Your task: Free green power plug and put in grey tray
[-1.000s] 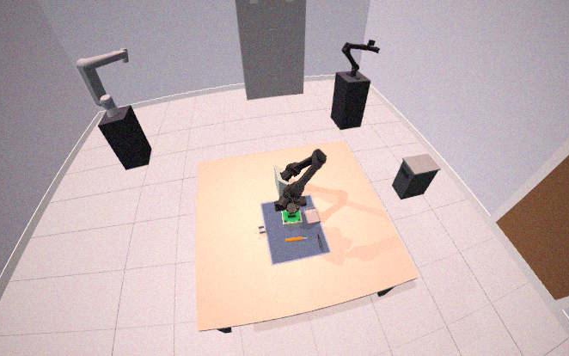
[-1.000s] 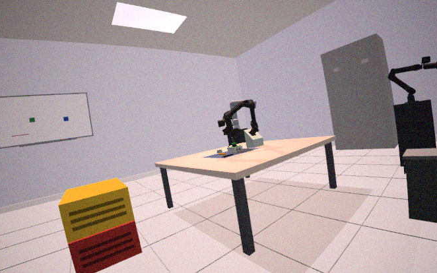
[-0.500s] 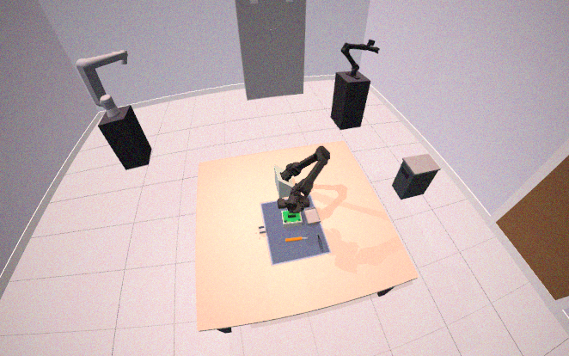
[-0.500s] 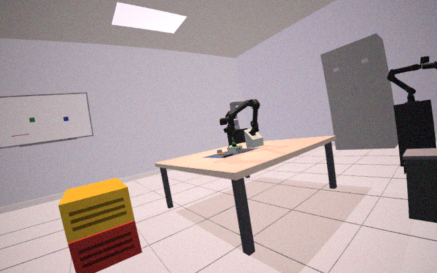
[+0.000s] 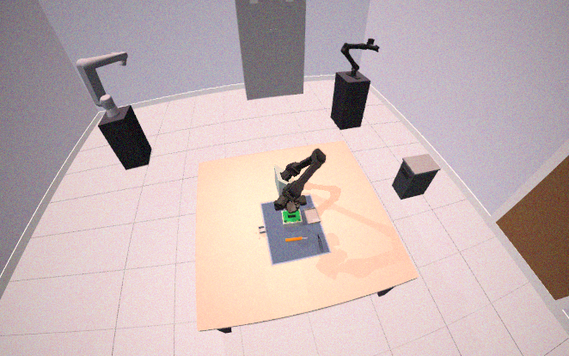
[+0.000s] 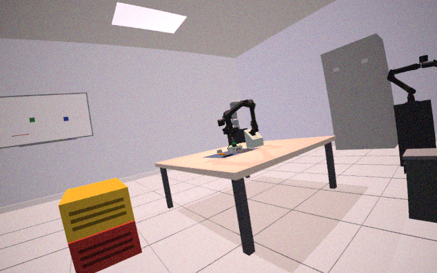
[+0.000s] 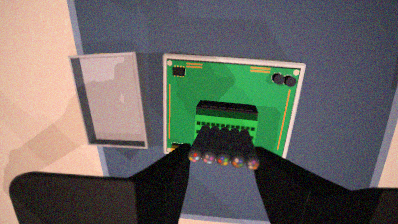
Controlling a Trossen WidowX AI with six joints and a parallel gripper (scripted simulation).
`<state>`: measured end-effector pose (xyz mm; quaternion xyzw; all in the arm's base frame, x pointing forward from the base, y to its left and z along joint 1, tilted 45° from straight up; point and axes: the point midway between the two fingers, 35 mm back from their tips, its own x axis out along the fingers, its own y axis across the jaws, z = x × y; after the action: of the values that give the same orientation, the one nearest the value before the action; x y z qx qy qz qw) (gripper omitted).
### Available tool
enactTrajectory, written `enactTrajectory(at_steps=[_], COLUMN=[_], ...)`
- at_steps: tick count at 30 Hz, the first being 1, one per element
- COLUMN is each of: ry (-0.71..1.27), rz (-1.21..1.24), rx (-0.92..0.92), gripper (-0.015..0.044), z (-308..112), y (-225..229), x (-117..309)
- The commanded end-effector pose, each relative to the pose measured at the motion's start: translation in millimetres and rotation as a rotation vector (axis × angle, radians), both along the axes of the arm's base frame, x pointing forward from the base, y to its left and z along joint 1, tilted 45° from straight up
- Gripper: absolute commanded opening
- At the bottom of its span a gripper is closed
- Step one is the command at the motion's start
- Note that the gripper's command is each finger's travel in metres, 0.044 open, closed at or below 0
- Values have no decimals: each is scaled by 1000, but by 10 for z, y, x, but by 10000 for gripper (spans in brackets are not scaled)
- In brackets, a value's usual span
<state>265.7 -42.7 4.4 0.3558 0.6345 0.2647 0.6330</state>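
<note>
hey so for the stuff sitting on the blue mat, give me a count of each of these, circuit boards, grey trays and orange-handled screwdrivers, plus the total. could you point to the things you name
Circuit boards [image 5: 296,220] [image 7: 225,82]: 1
Grey trays [image 5: 312,216] [image 7: 111,97]: 1
Orange-handled screwdrivers [image 5: 294,239]: 1
Total: 3

No text, brand or number can be read. Left of the table in the exterior view, the yellow block and red block bear only dark bars. The whiteboard, also left of the table, bears a green square, a blue square and a red line, none forming legible writing.
</note>
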Motion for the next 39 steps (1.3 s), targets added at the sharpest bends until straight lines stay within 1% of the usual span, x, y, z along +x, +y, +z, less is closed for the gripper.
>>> enactTrajectory(at_steps=[1, 8, 11, 15, 18, 29, 37, 39], ry=[5, 31, 36, 31, 18, 18, 18, 18], rz=[-30, -19, -16, -19, -24, -24, -24, -24], rx=[-38, -230, -267, -227, -132, -132, -131, -131], gripper=[0, 0, 0, 0, 0, 0, 0, 53], z=[62, 204, 236, 220, 164, 230, 43, 43], y=[-125, -30, -18, -50, -112, -178, 8, 8], x=[-9, 16, 19, 14, 0, -6, 11, 11])
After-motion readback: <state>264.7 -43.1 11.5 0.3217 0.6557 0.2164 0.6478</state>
